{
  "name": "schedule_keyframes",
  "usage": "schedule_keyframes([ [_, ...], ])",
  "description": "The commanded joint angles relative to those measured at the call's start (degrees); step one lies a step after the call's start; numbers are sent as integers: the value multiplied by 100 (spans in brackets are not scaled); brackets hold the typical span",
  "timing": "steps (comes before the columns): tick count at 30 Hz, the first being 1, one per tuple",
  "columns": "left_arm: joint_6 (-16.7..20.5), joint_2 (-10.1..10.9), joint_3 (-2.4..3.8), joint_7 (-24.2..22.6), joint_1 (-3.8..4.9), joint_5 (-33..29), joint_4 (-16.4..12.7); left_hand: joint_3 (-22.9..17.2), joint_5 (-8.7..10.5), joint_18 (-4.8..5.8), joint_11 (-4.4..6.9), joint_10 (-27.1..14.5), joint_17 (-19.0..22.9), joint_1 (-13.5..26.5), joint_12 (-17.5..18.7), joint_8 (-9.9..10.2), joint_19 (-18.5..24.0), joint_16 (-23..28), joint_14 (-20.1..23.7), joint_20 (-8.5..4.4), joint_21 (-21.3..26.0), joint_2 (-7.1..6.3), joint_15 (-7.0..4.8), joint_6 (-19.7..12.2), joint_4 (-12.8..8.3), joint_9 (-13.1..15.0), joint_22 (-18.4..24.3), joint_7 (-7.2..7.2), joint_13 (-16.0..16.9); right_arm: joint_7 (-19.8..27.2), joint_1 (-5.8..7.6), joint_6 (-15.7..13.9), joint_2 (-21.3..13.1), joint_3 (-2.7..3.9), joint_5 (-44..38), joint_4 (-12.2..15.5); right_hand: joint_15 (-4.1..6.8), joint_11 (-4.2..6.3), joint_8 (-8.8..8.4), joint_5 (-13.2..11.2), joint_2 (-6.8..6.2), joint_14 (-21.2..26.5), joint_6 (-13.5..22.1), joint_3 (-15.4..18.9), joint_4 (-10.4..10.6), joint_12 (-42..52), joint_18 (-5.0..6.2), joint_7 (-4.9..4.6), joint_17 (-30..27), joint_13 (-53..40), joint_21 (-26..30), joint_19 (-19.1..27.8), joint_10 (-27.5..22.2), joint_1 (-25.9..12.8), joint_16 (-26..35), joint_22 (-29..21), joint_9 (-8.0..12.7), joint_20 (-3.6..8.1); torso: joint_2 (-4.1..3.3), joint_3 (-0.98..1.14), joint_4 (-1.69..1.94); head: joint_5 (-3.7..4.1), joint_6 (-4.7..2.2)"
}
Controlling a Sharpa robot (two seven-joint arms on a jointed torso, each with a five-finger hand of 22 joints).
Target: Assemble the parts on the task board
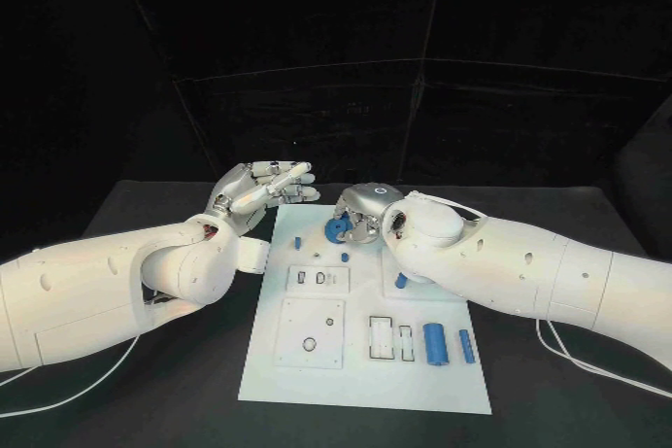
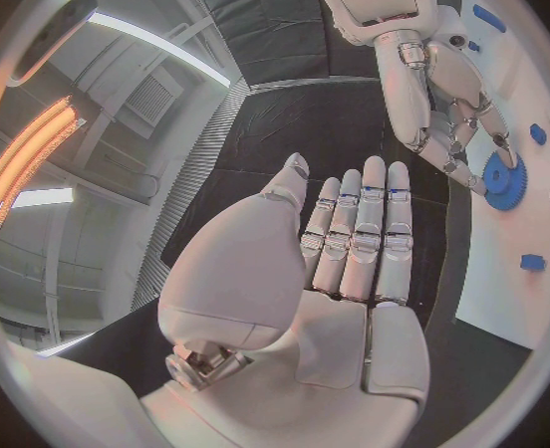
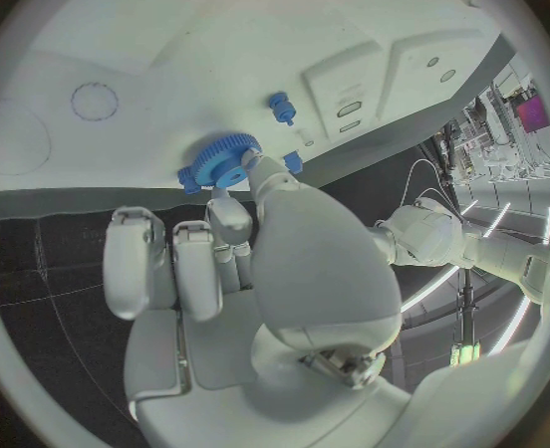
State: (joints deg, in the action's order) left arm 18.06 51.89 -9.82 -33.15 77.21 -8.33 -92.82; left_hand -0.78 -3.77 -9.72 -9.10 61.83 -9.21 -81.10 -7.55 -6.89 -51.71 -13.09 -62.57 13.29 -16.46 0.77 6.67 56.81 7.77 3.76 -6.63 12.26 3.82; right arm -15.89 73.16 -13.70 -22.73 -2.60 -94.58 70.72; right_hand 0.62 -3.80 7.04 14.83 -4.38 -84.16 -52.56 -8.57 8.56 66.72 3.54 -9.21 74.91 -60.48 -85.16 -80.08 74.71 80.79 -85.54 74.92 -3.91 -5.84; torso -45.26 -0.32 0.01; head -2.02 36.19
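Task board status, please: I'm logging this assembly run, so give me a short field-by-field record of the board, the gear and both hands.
board: white task board in the middle of the black table
gear: blue gear at the board's far end, right hand's fingertips on it
right hand: right hand holds the gear
left hand: left hand raised beside the board, fingers straight, holding nothing
loose parts: two blue cylinders lying at the board's near right

The task board (image 1: pixel 367 370) looks like smooth matt white plastic. On it, the blue gear (image 1: pixel 336 230) seems matt plastic. The black table (image 1: pixel 154 390) looks cloth-like, dull.
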Motion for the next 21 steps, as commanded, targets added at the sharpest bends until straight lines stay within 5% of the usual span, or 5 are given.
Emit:
schedule_keyframes([
  [1,-78,-2,4,-20,8,34,-8,8,18,-83,-3,27,-9,14,31,27,-27,30,-49,-1,18,39,1,30,-34,-4,9,7,1,-4,9,78,7,1,-37,0,-61,-40,-105,-104,-31,-354,155,99,92,-59,-55,-19,331,38,-8,8,-50,-178,-18,64,21,-47,3,-2,-5,-7,-1],
  [6,-81,-1,4,-14,9,34,-5,8,18,-83,-3,27,-9,14,31,27,-27,30,-49,-1,18,39,1,30,-34,-4,9,7,1,-26,9,138,-10,1,-9,-4,-108,-89,-175,-10,24,-357,242,340,533,-40,-54,-57,361,11,-6,8,-55,-735,-27,71,-1,-97,1,0,-4,-1,-6],
  [9,-80,0,4,-11,9,34,-2,9,18,-83,-3,27,-10,15,33,29,-28,32,-49,-1,19,39,1,30,-36,-4,10,9,1,-30,9,235,-22,1,48,-3,-115,-96,-171,298,69,-362,218,475,755,-5,-56,-59,390,-32,-9,2,-45,-982,-38,83,-13,-108,0,3,-5,-3,-8],
  [12,-80,-1,4,-9,9,34,0,9,18,-83,-3,27,-10,15,33,29,-28,32,-49,-1,19,39,1,30,-36,-4,10,9,1,-42,9,321,-35,1,104,-2,-116,-94,-162,528,117,-366,183,620,799,32,-58,-55,417,-81,-14,-8,-37,-1079,-48,101,-20,-111,0,2,-5,-2,-4],
  [21,-79,-1,4,-2,9,34,1,9,18,-83,-3,27,-10,15,33,29,-28,32,-49,-1,19,39,1,30,-36,-4,10,9,1,-140,9,383,-81,1,168,-12,-123,-104,-187,605,189,-374,211,792,803,54,-60,-66,461,-117,-18,-14,-36,-1207,-65,114,-11,-115,0,2,-8,12,3],
])
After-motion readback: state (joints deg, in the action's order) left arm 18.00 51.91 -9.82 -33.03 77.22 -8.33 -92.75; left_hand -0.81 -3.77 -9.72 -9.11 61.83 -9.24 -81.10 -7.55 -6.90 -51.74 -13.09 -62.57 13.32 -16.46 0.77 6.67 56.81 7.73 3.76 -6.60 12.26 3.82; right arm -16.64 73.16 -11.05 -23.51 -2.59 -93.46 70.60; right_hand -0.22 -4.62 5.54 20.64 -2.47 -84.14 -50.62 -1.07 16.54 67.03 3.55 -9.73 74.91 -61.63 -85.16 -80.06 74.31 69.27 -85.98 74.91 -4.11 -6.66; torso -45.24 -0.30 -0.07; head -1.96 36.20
